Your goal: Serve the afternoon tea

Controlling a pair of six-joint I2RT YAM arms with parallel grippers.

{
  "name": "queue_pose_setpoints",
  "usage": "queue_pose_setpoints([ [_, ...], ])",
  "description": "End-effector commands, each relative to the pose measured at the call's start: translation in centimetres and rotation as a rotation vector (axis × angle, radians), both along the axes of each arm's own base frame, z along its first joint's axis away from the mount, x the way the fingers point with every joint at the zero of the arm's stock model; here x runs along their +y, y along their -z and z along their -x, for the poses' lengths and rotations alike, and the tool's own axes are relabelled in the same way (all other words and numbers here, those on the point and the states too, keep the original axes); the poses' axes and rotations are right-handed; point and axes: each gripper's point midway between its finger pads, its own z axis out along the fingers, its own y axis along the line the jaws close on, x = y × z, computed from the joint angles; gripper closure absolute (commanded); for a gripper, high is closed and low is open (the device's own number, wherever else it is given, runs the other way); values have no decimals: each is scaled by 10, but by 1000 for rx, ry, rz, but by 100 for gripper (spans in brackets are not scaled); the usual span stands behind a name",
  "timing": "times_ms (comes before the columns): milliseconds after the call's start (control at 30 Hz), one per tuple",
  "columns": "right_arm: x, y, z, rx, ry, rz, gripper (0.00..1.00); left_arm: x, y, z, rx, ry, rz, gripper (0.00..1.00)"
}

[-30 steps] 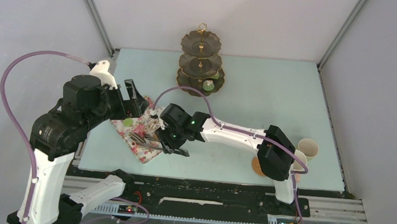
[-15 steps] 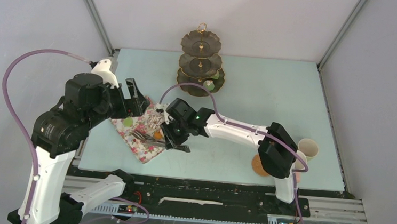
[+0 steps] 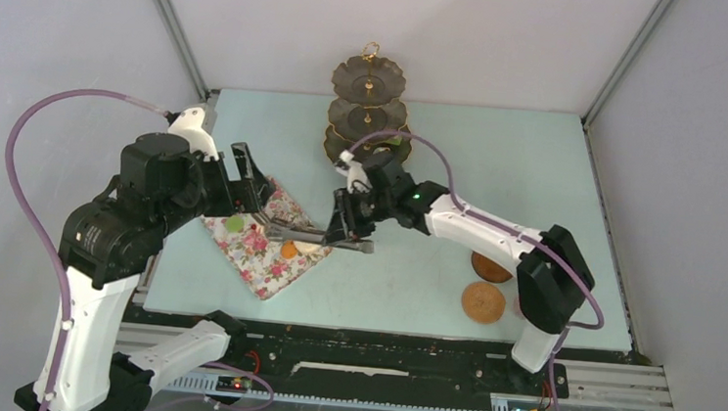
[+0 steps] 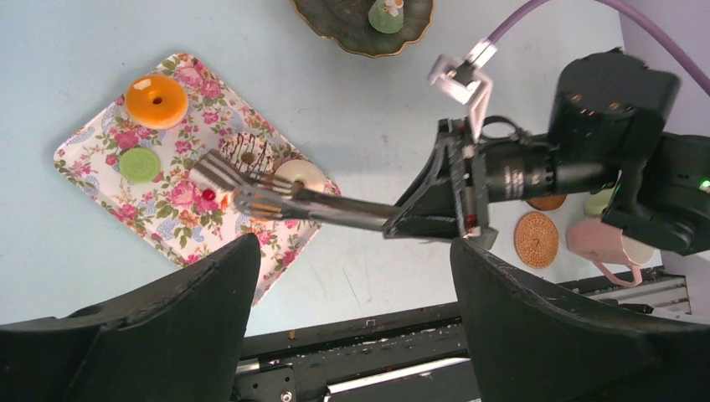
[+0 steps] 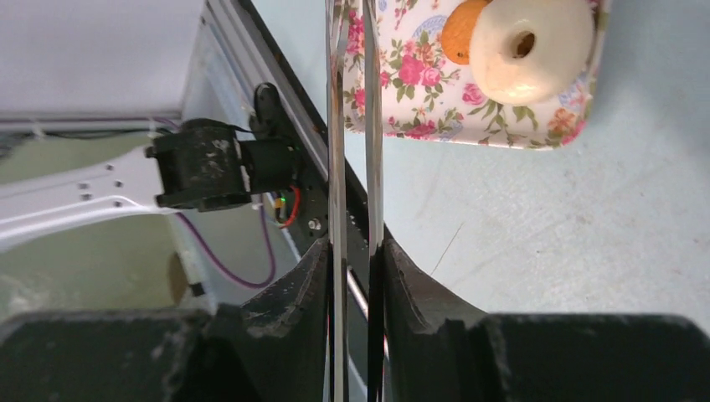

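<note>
My right gripper [image 3: 346, 232] is shut on the handle of the long grey tongs [image 4: 285, 199]; both tong arms run between its fingers in the right wrist view [image 5: 353, 251]. The tong tips hang over the floral cloth [image 4: 100, 142], with nothing clearly between them. On the cloth lie an orange doughnut [image 4: 156, 100], a green disc [image 4: 139, 164], a chocolate piece [image 4: 247, 153] and a white doughnut [image 4: 300, 174], which also shows in the right wrist view [image 5: 527, 46]. My left gripper [image 4: 356, 335] is open and empty, held above the cloth's far left edge [image 3: 249, 182].
A three-tier dark stand [image 3: 367, 117] stands at the back, with a green cake [image 4: 387, 14] on its bottom plate. Two brown coasters [image 3: 491, 268] [image 3: 482, 301] lie at front right. A pink cup [image 4: 599, 244] stands beside a coaster [image 4: 537, 239].
My right gripper has swung back and to the right with the tongs, their tips still over the cloth's middle. The right arm now covers the cups and both coasters show.
</note>
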Motion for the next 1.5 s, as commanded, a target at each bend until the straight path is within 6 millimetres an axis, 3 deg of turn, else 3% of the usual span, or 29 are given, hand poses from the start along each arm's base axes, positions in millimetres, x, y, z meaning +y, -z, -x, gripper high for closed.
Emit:
queue_pose_setpoints([
  [0,-16,-46,-12,90,49,-194,87,-3,-14,-1,-43,18,18,9],
  [167,-57,-48,-42,151,188,-271,87,-3,-14,-1,-42,16,17,9],
  [433,-135,-19,-93,233,448,-282,86,-3,-13,-2,-43,16,17,9],
  [700,-178,-15,-137,289,598,-345,86,-6,-13,-4,-36,22,20,9],
  [900,-181,-15,-158,347,637,-417,85,-6,-13,-4,-36,21,19,9],
  [1333,-167,3,-167,418,672,-398,80,-4,-12,-5,-37,15,12,9],
  [1467,-153,4,-173,478,676,-428,78,-5,-12,-6,-36,17,13,9],
])
